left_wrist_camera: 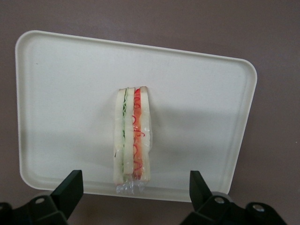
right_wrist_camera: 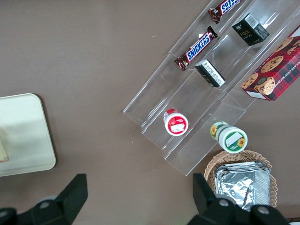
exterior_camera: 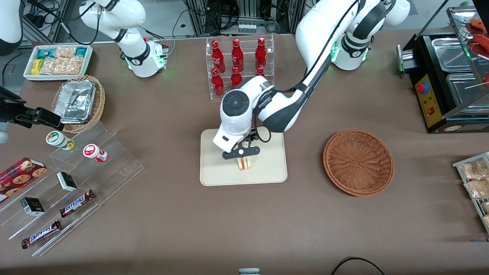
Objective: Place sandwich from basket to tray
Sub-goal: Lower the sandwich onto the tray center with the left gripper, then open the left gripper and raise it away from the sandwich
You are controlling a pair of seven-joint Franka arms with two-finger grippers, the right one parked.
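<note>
The sandwich (exterior_camera: 245,163) stands on its edge on the tray (exterior_camera: 217,173), near the tray's middle and a little toward the edge farthest from the front camera, its red and green filling stripes facing up in the left wrist view (left_wrist_camera: 131,140). The gripper (exterior_camera: 241,152) hangs directly above it with its fingers (left_wrist_camera: 70,187) spread wide, one on each side of the sandwich and clear of it, so nothing is held. The tray (left_wrist_camera: 61,93) is otherwise bare and lies near the middle of the table (exterior_camera: 172,229).

The basket (exterior_camera: 358,162) sits on the table toward the working arm's end, apart from the tray, with nothing in it. Farther from the front camera than the tray, a clear rack of red bottles (exterior_camera: 237,65) stands close to the arm's forearm. Toward the parked arm's end, a clear stepped display (exterior_camera: 76,191) carries chocolate bars (exterior_camera: 77,203) and small tubs (exterior_camera: 94,152), with a tan wicker basket of foil trays (exterior_camera: 78,102) just by it. Nothing lies between tray and basket.
</note>
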